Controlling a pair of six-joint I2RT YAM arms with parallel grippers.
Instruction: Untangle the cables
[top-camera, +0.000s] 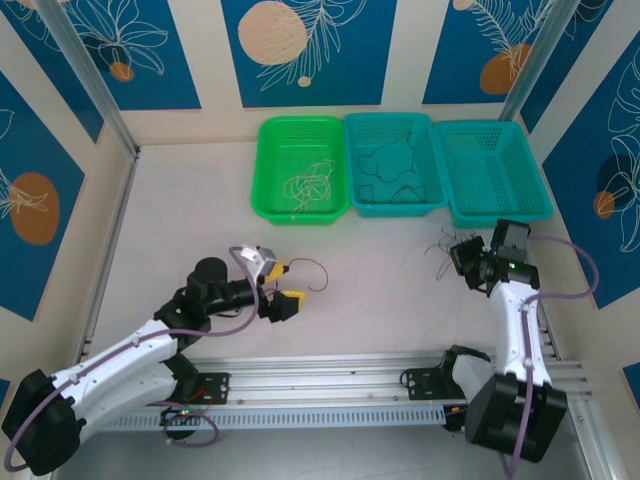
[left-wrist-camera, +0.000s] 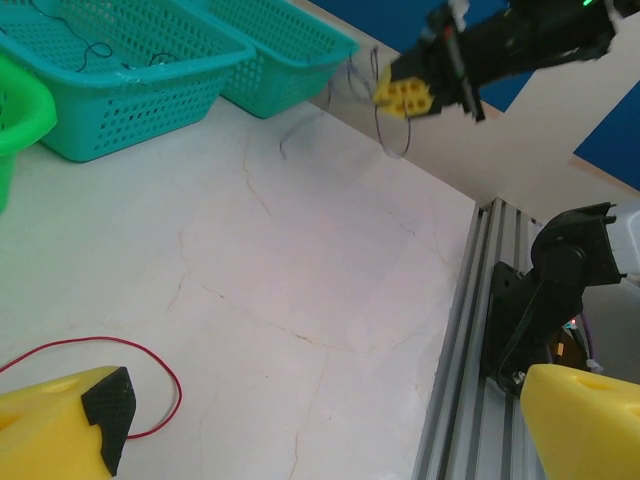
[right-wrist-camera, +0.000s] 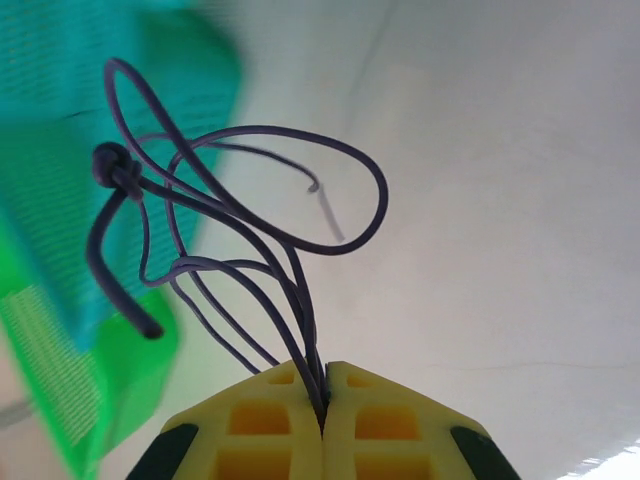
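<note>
Top external shows our surface (top-camera: 370, 310), left hand (top-camera: 285, 283) spread wide beside the red cable (left-wrist-camera: 90, 341). Right hand (right-wrist-camera: 323, 395) is clenched on the purple cables (right-wrist-camera: 305, 310), lifted clear. Light, springy, slippery stuff, we'd guess, so pinch near the knot (right-wrist-camera: 110, 160).

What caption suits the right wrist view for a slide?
Right end effector shut on a knotted bundle of dark purple cables.

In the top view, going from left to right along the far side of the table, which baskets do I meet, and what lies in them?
Green basket with pale wires → middle teal basket with dark wires → right teal basket.
</note>
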